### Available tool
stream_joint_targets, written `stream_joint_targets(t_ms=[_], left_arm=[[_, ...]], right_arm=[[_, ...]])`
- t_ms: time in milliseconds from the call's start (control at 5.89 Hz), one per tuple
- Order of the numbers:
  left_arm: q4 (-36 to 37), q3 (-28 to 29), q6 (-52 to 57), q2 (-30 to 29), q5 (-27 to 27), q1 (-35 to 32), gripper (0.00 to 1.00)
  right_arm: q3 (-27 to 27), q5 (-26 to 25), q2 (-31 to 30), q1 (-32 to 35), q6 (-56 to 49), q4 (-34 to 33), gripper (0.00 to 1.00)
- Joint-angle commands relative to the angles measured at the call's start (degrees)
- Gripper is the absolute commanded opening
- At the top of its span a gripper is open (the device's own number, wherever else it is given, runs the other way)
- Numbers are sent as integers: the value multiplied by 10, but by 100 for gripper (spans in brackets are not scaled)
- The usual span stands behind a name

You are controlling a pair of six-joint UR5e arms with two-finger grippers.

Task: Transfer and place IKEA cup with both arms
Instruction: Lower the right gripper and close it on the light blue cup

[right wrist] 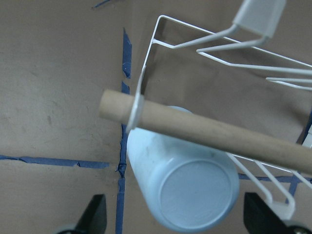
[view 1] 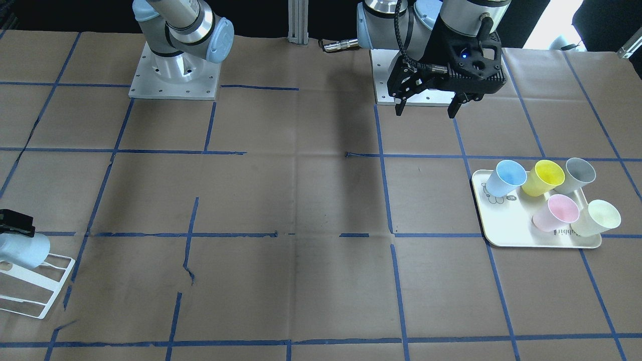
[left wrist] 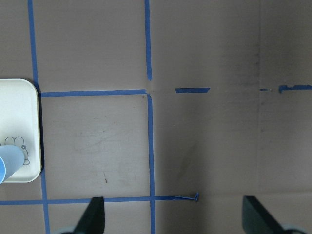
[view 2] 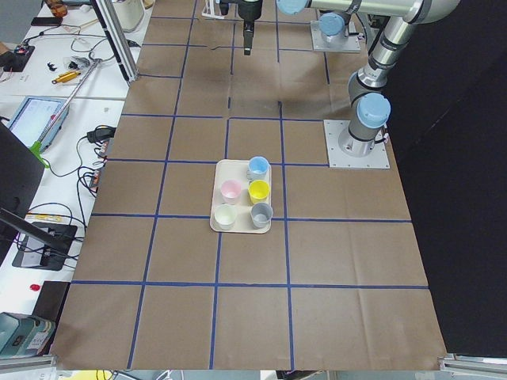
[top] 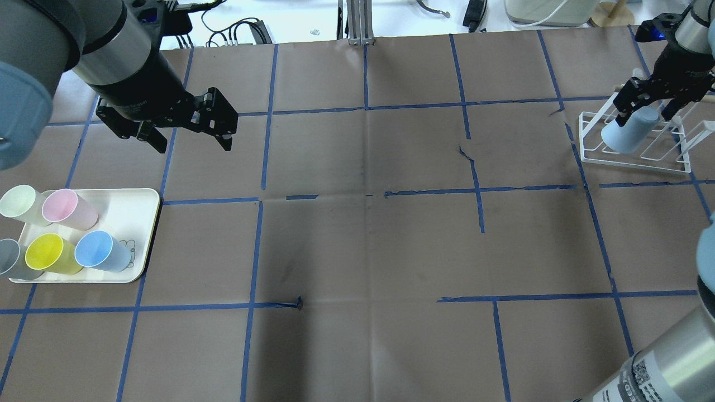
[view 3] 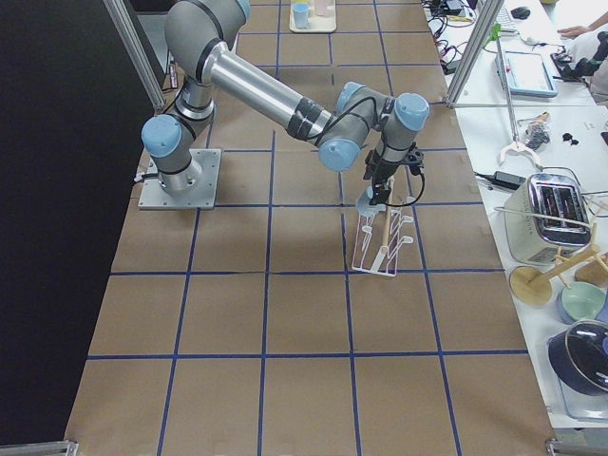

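IKEA cup (top: 630, 134): likely light, rigid, slick plastic; grip mid-wall. Lies in rack (top: 642, 159), worktop (top: 391, 251) 2 o'clock. Right pincer (top: 645, 118) released, astride it; left pincer (top: 194, 146) released, empty.

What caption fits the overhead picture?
Right gripper open around the blue cup on the white rack; left gripper open near the tray.

left arm (view 1: 461, 10) and right arm (view 1: 183, 22): silver-grey cylindrical tubes, dark bands at the joints, pale blue joint caps (view 1: 220, 41). each stands on a square silver base plate (view 1: 150, 87) with screw holes. left gripper (view 1: 426, 111): black, angular, blue light lit, black ribbed cable (view 1: 399, 30) alongside. right arm bears a square-code label (top: 641, 369).
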Motion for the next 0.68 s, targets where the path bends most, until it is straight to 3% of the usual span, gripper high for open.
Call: stream_joint_targets(t_ms=[0, 509], left_arm=[[0, 0, 0, 0, -1, 0, 99], [0, 0, -1, 0, 0, 0, 99]], right_arm=[[11, -1, 1, 0, 0, -13, 100], [24, -2, 0, 0, 2, -71, 100]])
